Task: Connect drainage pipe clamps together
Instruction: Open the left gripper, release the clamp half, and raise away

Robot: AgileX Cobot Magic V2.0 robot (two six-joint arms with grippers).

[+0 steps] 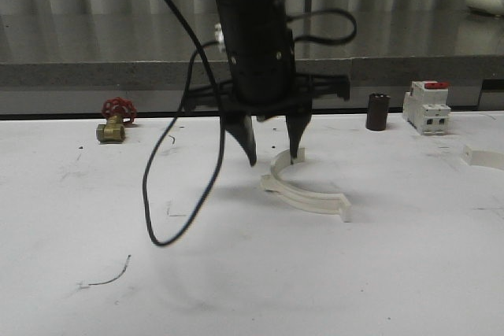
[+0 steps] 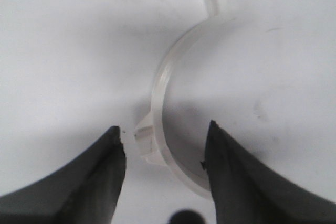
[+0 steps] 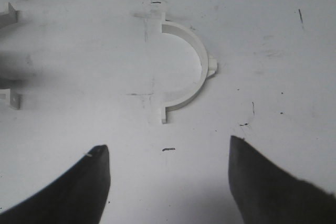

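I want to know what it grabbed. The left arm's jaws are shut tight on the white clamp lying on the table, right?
Not quite. The left gripper is open: its jaws stand apart in the air above the clamp, not squeezing it. The left wrist view shows the gap. The clamp does lie on the table.

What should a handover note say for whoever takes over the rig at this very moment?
Left gripper: open, fingers in the air above the near clamp half on the table, not closed on it.
Right gripper: open, empty, hovering short of the second clamp half, which lies flat by the table's right edge.
Done: nothing joined; the halves lie apart.
Left: grasp both halves, bring them together, connect the end tabs.
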